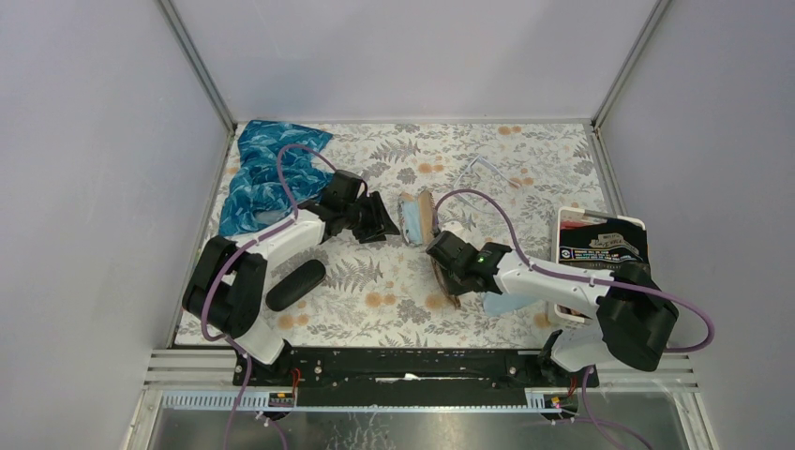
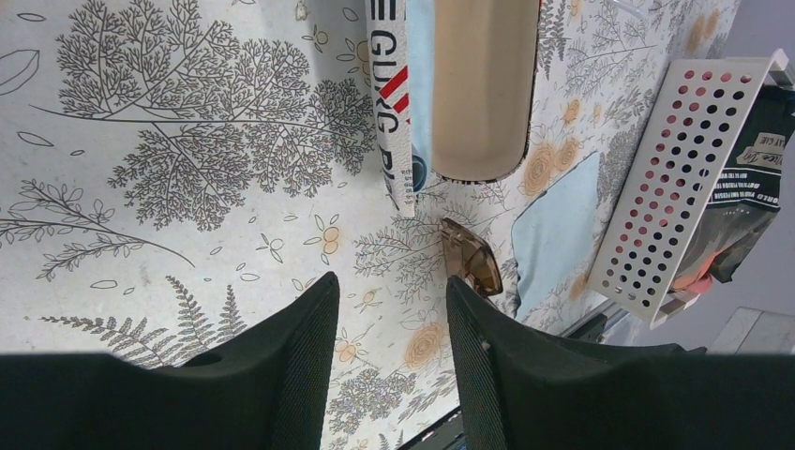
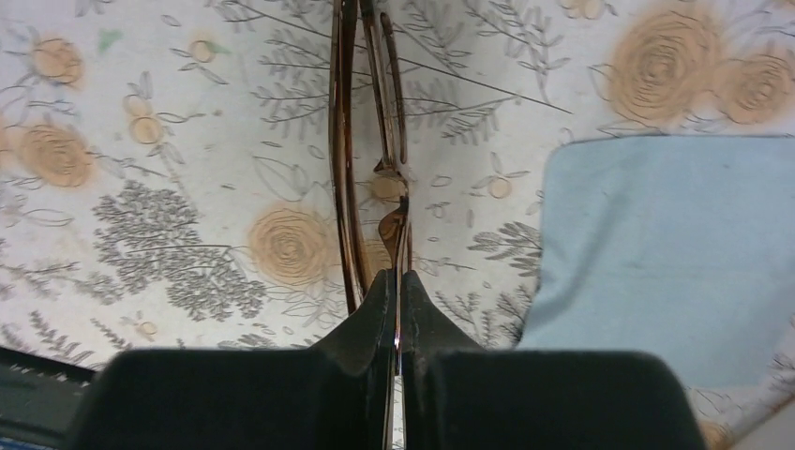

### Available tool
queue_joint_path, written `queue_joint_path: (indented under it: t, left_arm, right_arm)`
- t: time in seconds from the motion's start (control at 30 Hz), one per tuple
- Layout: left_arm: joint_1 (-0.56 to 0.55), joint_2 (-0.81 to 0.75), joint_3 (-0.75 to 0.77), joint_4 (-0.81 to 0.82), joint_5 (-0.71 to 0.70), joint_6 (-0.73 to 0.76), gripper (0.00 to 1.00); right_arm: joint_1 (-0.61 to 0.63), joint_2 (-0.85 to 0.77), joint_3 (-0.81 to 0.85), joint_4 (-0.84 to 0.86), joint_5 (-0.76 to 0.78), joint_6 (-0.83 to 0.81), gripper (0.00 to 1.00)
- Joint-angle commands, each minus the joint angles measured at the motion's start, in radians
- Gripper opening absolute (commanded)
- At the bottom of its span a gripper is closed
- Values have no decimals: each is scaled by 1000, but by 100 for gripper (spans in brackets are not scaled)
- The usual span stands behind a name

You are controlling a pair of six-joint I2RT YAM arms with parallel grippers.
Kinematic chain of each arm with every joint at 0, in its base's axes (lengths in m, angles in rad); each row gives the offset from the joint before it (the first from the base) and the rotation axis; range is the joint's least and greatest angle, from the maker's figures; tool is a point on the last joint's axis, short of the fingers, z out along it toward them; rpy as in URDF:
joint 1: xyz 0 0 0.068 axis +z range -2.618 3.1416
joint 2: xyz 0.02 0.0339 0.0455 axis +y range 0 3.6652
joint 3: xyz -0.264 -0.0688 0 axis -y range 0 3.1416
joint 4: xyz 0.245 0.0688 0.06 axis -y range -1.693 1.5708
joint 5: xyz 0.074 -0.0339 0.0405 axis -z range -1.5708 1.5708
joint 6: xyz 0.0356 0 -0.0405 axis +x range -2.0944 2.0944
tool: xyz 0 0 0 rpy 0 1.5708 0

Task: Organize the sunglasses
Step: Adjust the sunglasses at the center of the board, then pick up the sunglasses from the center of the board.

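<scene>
arms (image 1: 281, 236): white shells, black joints | cables (image 1: 284, 178): purple | left gripper (image 2: 392, 328): black

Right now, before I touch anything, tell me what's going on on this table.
The right gripper is shut on the brown-tinted, thin-framed sunglasses, pinching them edge-on over the floral tablecloth, next to a flat light-blue cloth. Whether they are lifted clear of the surface is hard to tell. The left gripper is open and empty, pointed toward the same spot. A black oval glasses case lies near the left arm, untouched.
</scene>
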Motion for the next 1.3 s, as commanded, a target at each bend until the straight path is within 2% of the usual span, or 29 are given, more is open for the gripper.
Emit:
queue_joint_path:
  t: [0.0, 0.17, 0.37, 0.4, 0.43, 0.47, 0.57, 0.67, 0.77, 1.0, 1.27]
  left_arm:
    - [-6, 4, -11, 20, 15, 0, 51]
    - [-6, 10, -10, 24, 17, 1, 51]
    - [-6, 24, -8, 29, 21, 3, 51]
    - [-6, 25, -8, 29, 20, 4, 51]
    - [-6, 26, -8, 29, 20, 5, 51]
    - [-6, 26, -9, 29, 20, 6, 51]
    - [-6, 24, -9, 26, 21, 7, 51]
    - [-6, 14, -9, 18, 16, 14, 51]
    - [-6, 7, -8, 14, 13, 16, 51]
    - [-5, 4, -9, 11, 12, 15, 51]
    - [-6, -7, -21, 5, 4, 12, 52]
  right_arm:
    - [9, -15, 42, -83, 137, 40, 0]
    - [11, -5, 71, -119, 214, 58, 0]
    - [105, 84, 141, -90, 184, 86, 0]
    - [126, 116, 160, -80, 153, 87, 18]
    - [148, 130, 181, -65, 116, 81, 27]
    - [168, 149, 198, -45, 75, 71, 41]
    - [179, 139, 197, 45, -71, 37, 53]
    - [159, 63, 160, 85, -64, 8, 55]
    - [84, 34, 126, 93, -95, -13, 56]
    - [49, 86, 136, 76, -150, -95, 75]
    - [-42, 160, 123, 152, -312, -133, 74]
